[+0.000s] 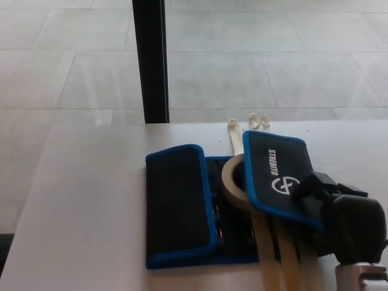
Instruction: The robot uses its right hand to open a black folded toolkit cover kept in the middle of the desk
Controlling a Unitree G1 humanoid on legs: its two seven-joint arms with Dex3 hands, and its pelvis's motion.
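At lower right, right robot hand [339,212] pinching the toolkit cover's [182,206] raised right flap [279,176].

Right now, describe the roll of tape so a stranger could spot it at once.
On the pale desk lies a black toolkit cover with blue edging. The tape roll sits at its middle, under the flap that the right hand lifts: the only beige ring there.
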